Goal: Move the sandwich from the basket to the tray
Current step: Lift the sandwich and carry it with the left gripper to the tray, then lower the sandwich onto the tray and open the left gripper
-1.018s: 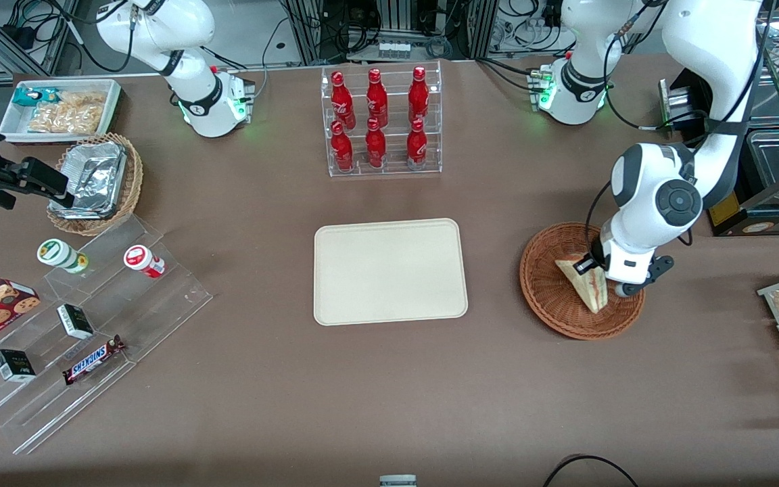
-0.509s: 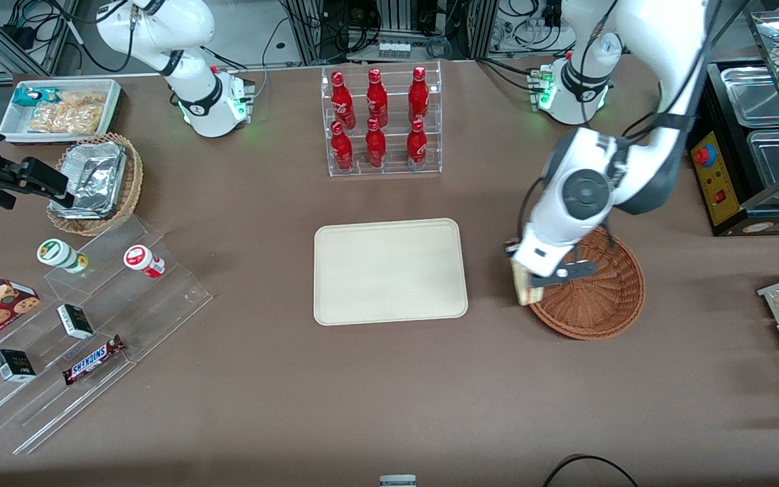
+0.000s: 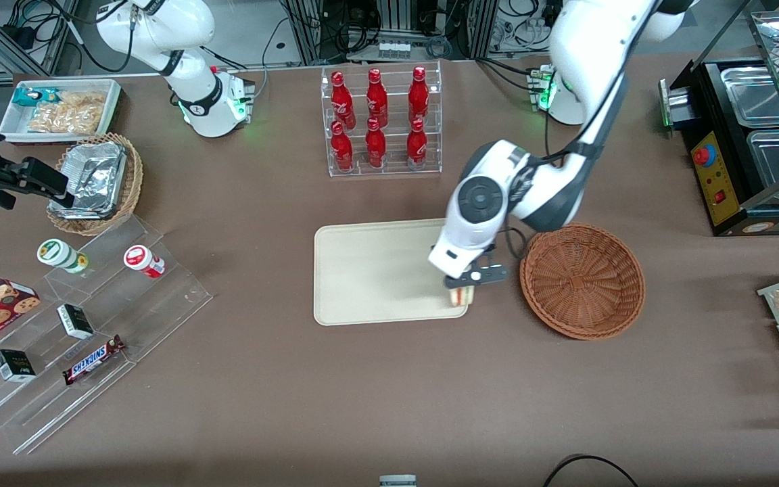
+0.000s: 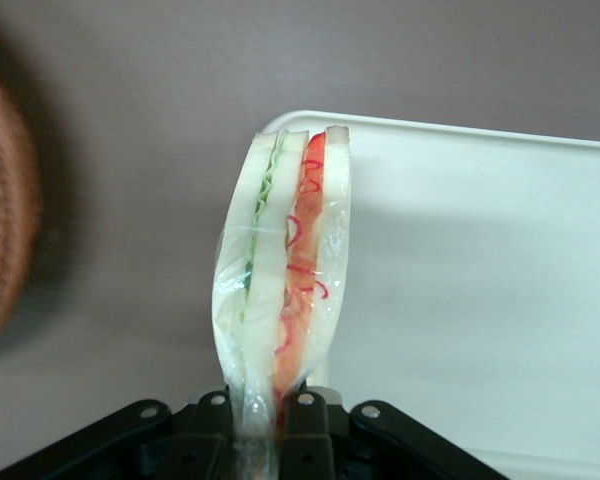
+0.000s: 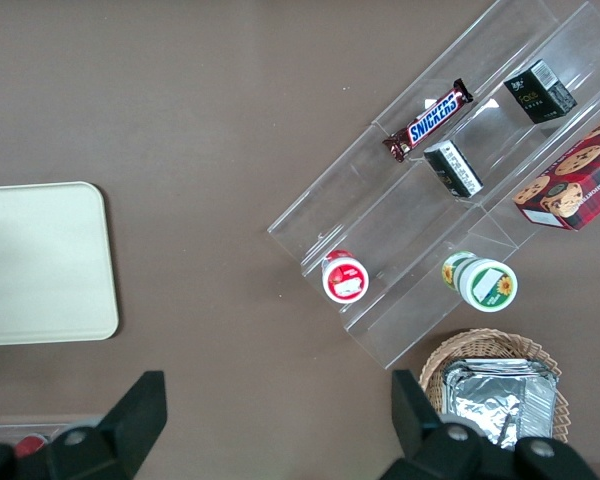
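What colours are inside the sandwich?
Red and green between white bread on the sandwich in the claw; left wrist view.

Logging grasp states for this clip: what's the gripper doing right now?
Gripper: shut on the sandwich, held over the tray corner nearest the basket.
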You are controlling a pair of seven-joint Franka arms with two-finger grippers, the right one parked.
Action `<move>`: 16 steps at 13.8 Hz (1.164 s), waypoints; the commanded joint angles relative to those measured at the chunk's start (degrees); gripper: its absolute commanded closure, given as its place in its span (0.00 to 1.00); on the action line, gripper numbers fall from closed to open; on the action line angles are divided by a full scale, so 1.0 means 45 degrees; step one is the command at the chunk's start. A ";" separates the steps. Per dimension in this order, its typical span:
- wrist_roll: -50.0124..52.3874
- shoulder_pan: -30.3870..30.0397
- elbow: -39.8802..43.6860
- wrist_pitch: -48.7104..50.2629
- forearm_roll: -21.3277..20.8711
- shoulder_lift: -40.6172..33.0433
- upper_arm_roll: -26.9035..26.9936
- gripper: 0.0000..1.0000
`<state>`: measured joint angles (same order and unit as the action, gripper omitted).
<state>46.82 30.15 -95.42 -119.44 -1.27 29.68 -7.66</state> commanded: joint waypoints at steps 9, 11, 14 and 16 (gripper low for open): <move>0.2193 0.2479 0.3684 -0.0603 -0.0167 0.3266 0.0121 0.91; 0.2252 0.2673 0.3607 -0.0801 -0.0205 0.3345 0.0121 0.90; 0.2562 0.2674 0.3606 -0.0802 -0.0186 0.3346 0.0121 0.00; 0.2759 0.2655 0.3626 -0.0744 -0.0225 0.3171 0.0140 0.00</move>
<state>57.22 41.57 -80.43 -123.06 -1.27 44.22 -7.53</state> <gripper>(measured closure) 0.648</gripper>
